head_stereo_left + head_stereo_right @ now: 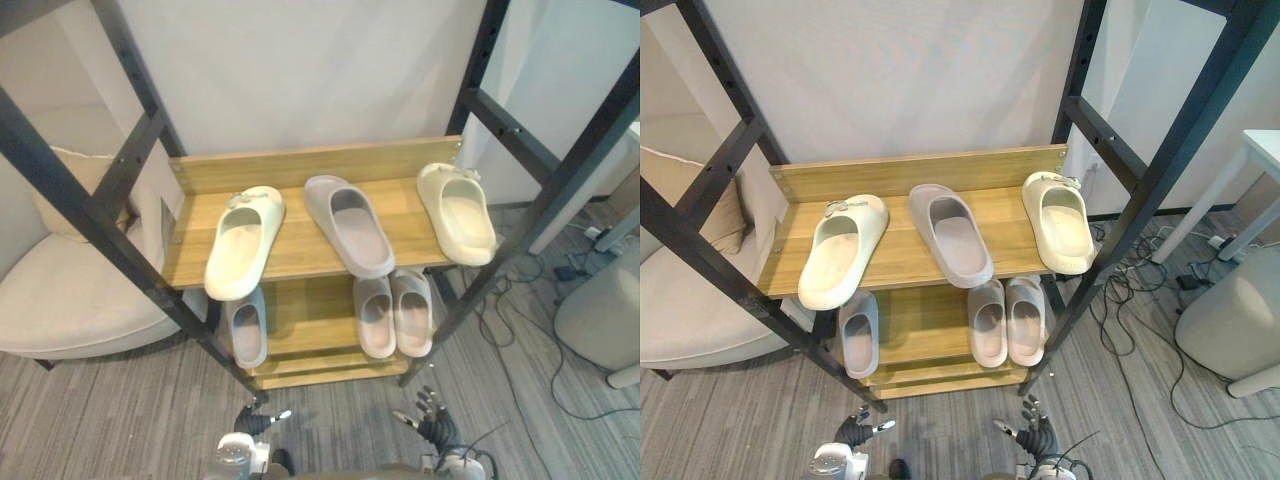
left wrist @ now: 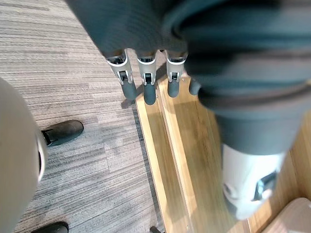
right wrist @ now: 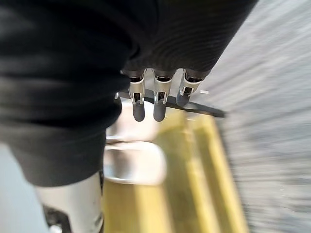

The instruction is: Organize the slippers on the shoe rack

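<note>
Sitting on the top shelf (image 1: 300,245) of the shoe rack (image 1: 100,215) are three thick, soft-looking slippers with round edges. The shelf is smooth light wood, and the rack's posts are black metal bars.

The first cream slipper (image 1: 243,243) lies at the 9 o'clock end. Its long side runs from 1 o'clock to 7 o'clock, with a little bow on the far end. The near end sticks out past the front edge of the shelf.

The grey slipper (image 1: 350,225) lies in the middle and runs from 11 o'clock to 5 o'clock. Its smooth closed toe is at the far end and its open heel end is nearest the robot, also poking over the edge.

The second cream slipper (image 1: 457,212) lies at the 3 o'clock end. It has a bow on the far end too, and it leans toward 5 o'clock.

On the lower shelf, a blue-grey slipper (image 1: 246,328) lies at the 9 o'clock side. A pale pair (image 1: 393,315) lies side by side and touching at the 3 o'clock side. All three run straight from 12 o'clock to 6 o'clock.

A puffy beige chair (image 1: 60,290) stands at 9 o'clock of the rack, on the stripy grey floor (image 1: 330,420).

The left hand (image 1: 255,418) hangs low at 7 o'clock and the right hand (image 1: 430,415) hangs low at 5 o'clock. Both are in front of the rack, fingers loose and nearly straight, holding nothing.
</note>
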Available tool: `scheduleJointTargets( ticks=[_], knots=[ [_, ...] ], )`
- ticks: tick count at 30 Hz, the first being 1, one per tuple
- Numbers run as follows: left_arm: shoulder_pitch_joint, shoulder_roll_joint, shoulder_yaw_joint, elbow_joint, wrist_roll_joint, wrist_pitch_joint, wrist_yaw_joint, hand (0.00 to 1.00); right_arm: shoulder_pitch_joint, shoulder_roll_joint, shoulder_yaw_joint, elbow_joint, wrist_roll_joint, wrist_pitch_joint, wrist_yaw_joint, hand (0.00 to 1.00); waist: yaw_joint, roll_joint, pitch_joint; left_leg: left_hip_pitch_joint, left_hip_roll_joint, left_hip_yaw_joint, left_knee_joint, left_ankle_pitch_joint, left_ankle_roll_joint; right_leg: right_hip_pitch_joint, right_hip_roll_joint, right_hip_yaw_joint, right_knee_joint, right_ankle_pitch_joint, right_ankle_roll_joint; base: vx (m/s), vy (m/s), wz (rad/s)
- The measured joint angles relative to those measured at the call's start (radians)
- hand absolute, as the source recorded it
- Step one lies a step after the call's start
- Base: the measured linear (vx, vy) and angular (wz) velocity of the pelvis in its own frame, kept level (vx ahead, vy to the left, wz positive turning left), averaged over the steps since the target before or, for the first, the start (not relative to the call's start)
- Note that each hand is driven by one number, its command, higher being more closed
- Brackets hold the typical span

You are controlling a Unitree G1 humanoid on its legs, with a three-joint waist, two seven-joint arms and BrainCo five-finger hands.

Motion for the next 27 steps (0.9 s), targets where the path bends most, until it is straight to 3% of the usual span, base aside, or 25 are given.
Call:
scheduleJointTargets(
  ticks=[3,10,21,27],
  knots=[
    [0.011,-0.010,-0.007,-0.010,0.010,0.000,0.000,0.00,0.043,0.015,-0.002,-0.196,-0.008,-0.020,-0.001,0.00,-0.019,-0.006,-0.008,-0.002,0.003,0.009,0.000,0.000,0.000,-0.008,0.000,0.005,0.008,0.001,0.000,0.02,-0.017,-0.06],
    [0.023,-0.036,-0.064,-0.026,0.022,-0.003,-0.013,0.00,0.071,0.015,-0.042,-0.475,-0.086,-0.072,-0.007,0.00,-0.030,0.002,-0.022,0.000,0.013,0.031,0.000,-0.002,-0.001,-0.031,0.006,0.025,0.033,0.001,0.000,-0.03,-0.019,-0.11],
    [0.017,-0.026,-0.118,-0.001,0.031,-0.009,-0.043,0.00,-0.053,-0.043,-0.135,-0.578,-0.115,-0.111,-0.015,0.00,-0.039,0.015,-0.036,-0.008,0.005,-0.003,-0.005,0.008,0.008,-0.031,0.001,0.007,0.037,0.004,0.006,-0.06,-0.012,0.07],
    [0.011,-0.024,-0.117,0.017,0.041,-0.010,-0.058,0.00,-0.198,-0.140,-0.187,-0.600,-0.110,-0.126,-0.019,0.00,-0.039,0.010,-0.038,-0.014,-0.001,-0.022,-0.006,0.017,0.017,-0.027,-0.005,-0.010,0.037,0.007,0.012,-0.04,-0.011,0.09]
  ],
)
